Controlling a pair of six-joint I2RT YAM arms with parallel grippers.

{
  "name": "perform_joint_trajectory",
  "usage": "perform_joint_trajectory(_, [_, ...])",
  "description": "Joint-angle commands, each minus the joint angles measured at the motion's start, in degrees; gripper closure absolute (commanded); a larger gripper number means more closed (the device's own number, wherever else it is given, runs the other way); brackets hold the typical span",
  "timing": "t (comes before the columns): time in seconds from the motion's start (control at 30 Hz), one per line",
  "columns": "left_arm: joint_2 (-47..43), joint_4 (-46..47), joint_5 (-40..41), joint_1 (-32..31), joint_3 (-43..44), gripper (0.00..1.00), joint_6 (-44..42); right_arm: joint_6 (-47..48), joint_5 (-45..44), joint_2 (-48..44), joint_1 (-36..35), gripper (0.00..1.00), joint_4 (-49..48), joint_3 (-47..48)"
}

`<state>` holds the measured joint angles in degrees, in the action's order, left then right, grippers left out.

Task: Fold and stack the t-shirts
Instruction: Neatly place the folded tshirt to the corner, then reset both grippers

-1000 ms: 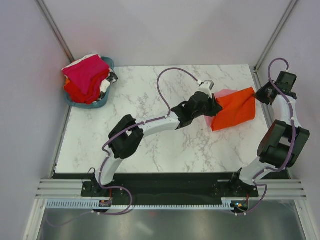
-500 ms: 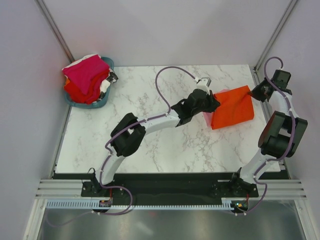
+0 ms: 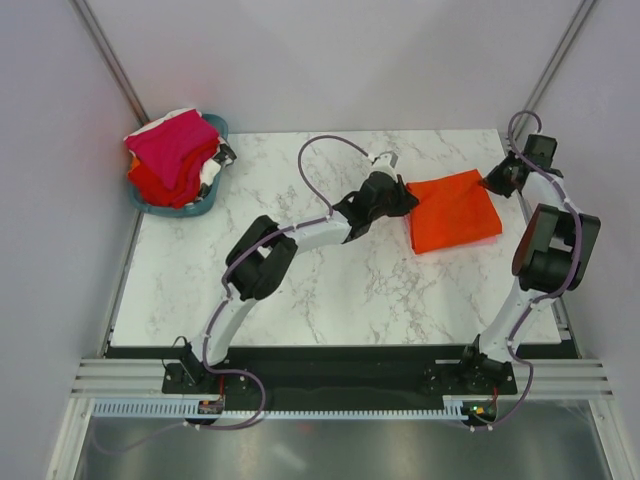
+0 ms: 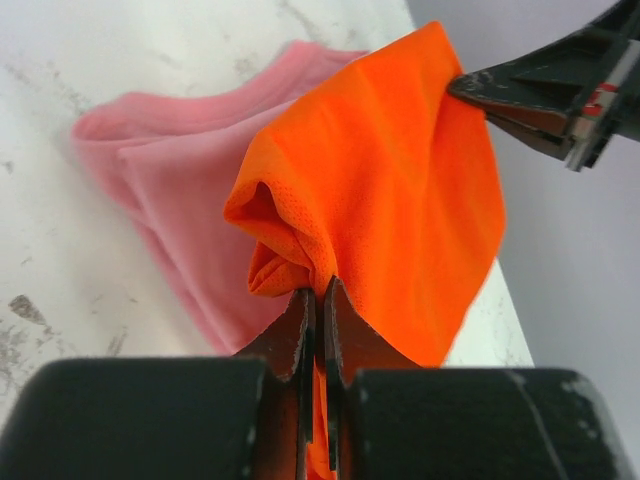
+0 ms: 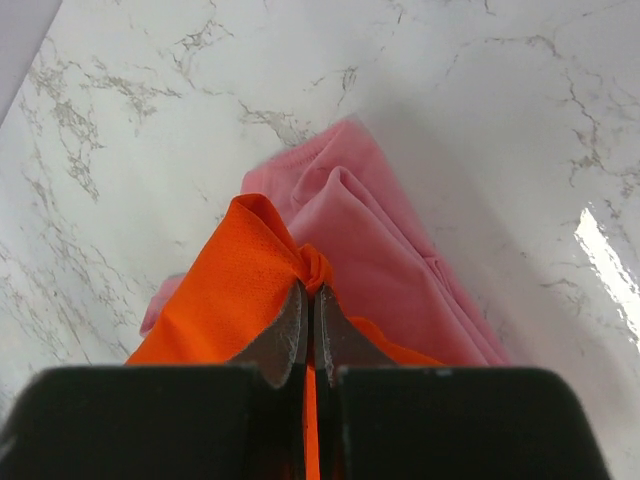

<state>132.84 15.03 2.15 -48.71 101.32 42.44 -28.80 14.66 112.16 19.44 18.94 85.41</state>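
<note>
left gripper and right gripper each clamped tight on opposite edges of the orange t-shirt, held over the pink t-shirt at far right of the table. risk — uneven lowering bunches it or drags the pink one askew.

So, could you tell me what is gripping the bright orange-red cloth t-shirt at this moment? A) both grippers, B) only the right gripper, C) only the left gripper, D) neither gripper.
A: the left gripper is shut on a bunched edge of the orange-red t-shirt, and the right gripper pinches another corner of it, with the light pink t-shirt lying beneath.
</note>
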Motion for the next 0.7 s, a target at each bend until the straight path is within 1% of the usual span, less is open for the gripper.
perform_joint_trajectory(0.0, [3.39,3.69,-1.89,1.60,1.95,0.97,4.93,-1.00,-0.42,2.44,-0.55,1.00,-2.85,3.27])
perform_joint_trajectory(0.07, [5.14,4.22,-3.21,2.21,2.04,0.95,5.46,-1.17,-0.59,3.41,-0.90,0.98,-3.20,3.97])
perform_joint_trajectory(0.13, [6.20,4.75,-2.95,2.56,2.30,0.91,5.38,-1.35,-0.42,4.99,-1.16,0.91,-3.91,4.94])
perform_joint_trajectory(0.17, [6.90,4.75,-2.68,2.83,2.48,0.88,5.20,-1.26,-0.68,5.35,-1.16,0.85,-4.08,5.21])
perform_joint_trajectory(0.2, [7.17,4.66,-2.42,2.83,2.92,0.81,4.68,-1.35,-0.85,5.70,-1.25,0.72,-4.17,5.73])
perform_joint_trajectory(0.23, [7.35,3.96,-2.42,2.92,3.36,0.69,4.24,-1.35,-1.12,6.40,-1.25,0.59,-4.17,6.08])
perform_joint_trajectory(0.3, [7.52,1.16,-2.07,3.27,5.54,0.55,2.84,-1.44,-3.13,6.06,-1.16,0.33,-3.91,6.09])
perform_joint_trajectory(0.33, [7.35,-1.38,-0.06,3.27,5.99,0.44,2.31,-1.09,-3.75,5.53,-1.16,0.32,-3.74,5.83])
perform_joint_trajectory(0.4, [6.39,-2.63,0.39,3.62,5.65,0.43,0.64,-0.39,-5.94,3.35,-1.16,0.30,-3.12,4.69])
perform_joint_trajectory(0.47, [3.23,-3.07,1.71,3.80,3.81,0.43,-0.07,0.14,-7.09,1.32,-1.16,0.30,-3.03,3.37])
perform_joint_trajectory(0.5, [1.65,-2.99,2.50,3.88,1.45,0.43,-1.03,0.84,-8.49,-0.87,-1.25,0.31,-2.68,2.15])
perform_joint_trajectory(0.67, [-6.70,-4.30,4.52,3.97,-4.19,0.43,-3.67,2.16,-11.66,-8.00,-1.42,0.36,-1.63,-2.43])
